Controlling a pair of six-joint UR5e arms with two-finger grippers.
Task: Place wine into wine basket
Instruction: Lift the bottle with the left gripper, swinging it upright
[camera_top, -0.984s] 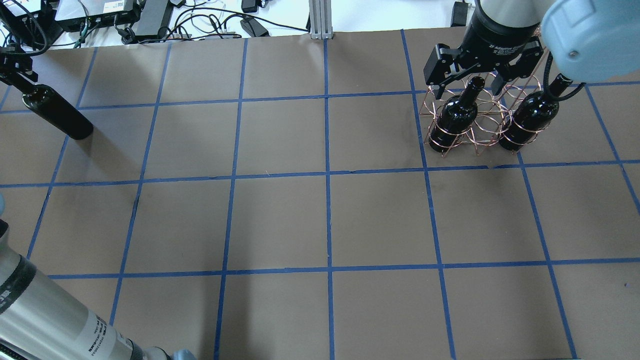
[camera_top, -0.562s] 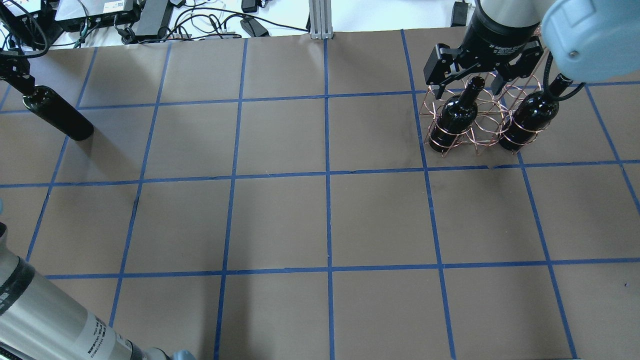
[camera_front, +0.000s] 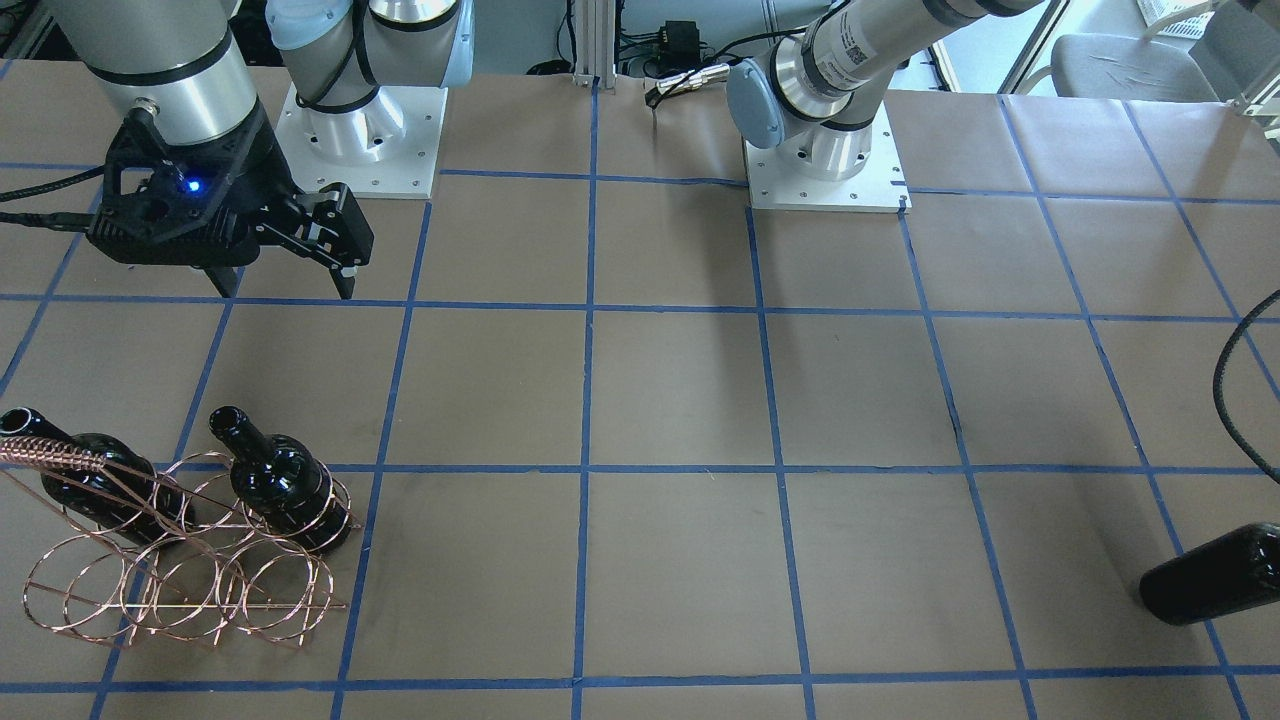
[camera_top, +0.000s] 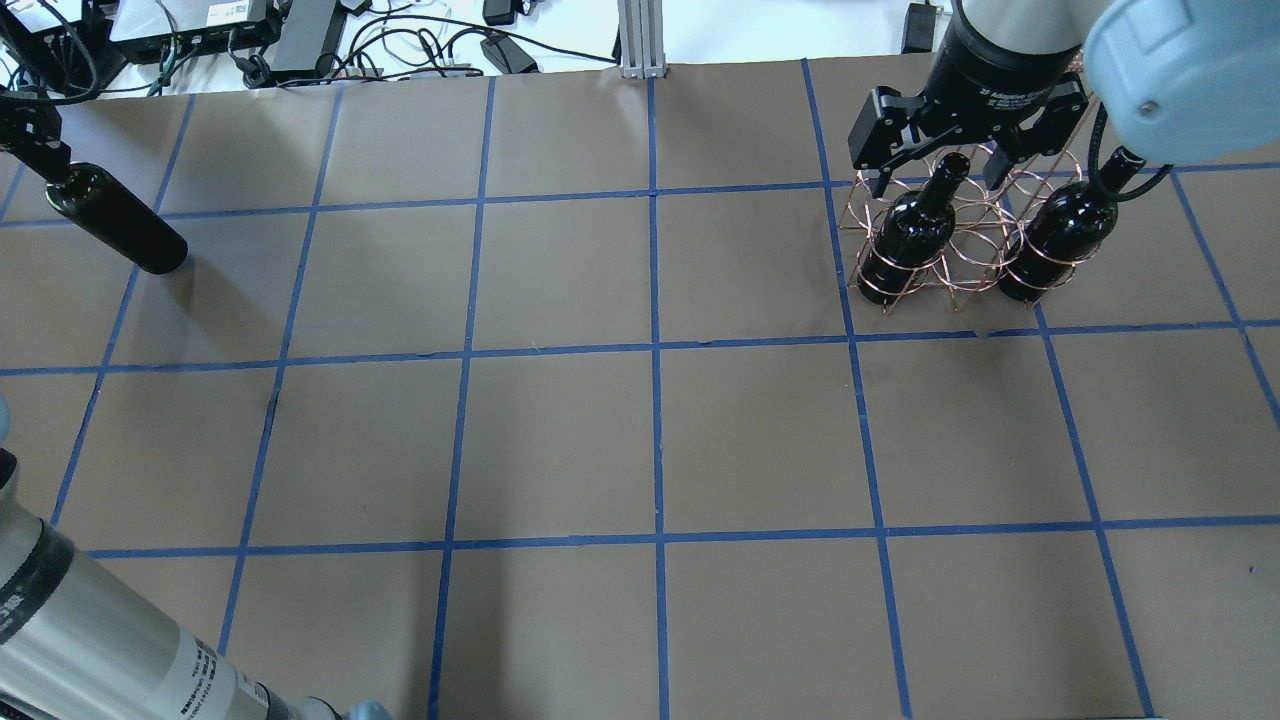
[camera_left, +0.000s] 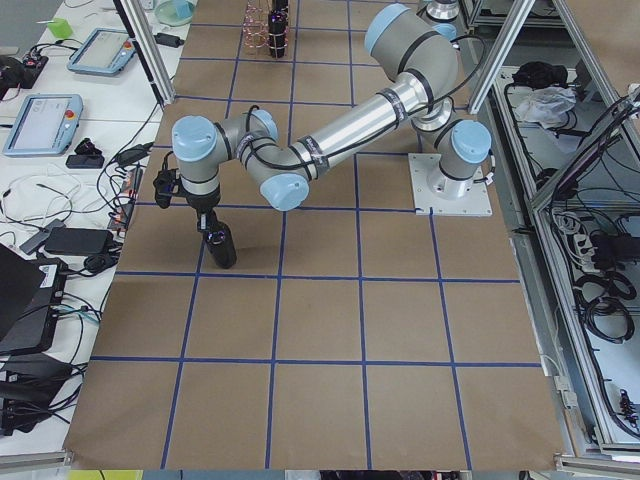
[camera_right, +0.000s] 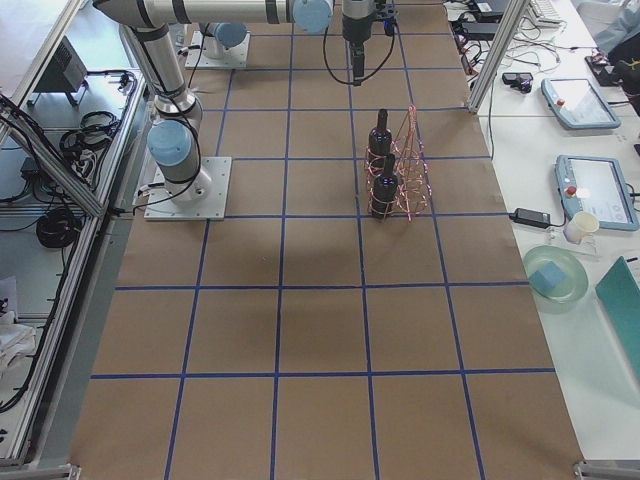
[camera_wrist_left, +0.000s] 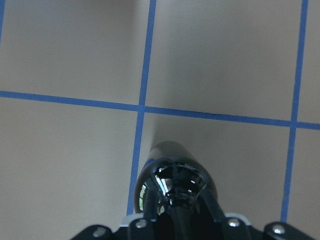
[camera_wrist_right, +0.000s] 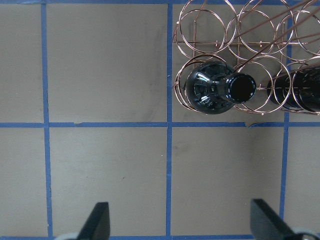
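My left gripper (camera_top: 38, 148) is shut on the neck of a glossy black wine bottle (camera_top: 118, 222) at the table's far left. The left wrist view shows its fingers (camera_wrist_left: 145, 205) around the neck, above the bottle (camera_wrist_left: 175, 177). The bottle stands upright in the exterior left view (camera_left: 221, 246). I cannot tell whether its base touches the paper. The copper wire wine basket (camera_top: 960, 262) stands at the far right with two black bottles in it (camera_top: 908, 238) (camera_top: 1058, 238). My right gripper (camera_top: 935, 168) hangs open and empty above the basket. The basket also shows in the right wrist view (camera_wrist_right: 260, 30).
Brown paper with a blue tape grid covers the table. Cables and electronics (camera_top: 300, 40) lie beyond the far edge, beside an aluminium post (camera_top: 640, 40). The arm bases (camera_front: 360, 130) (camera_front: 825, 160) are bolted on the robot's side.
My left gripper and the bottle it holds have shifted slightly toward the far edge. The right gripper and the basket have not moved.
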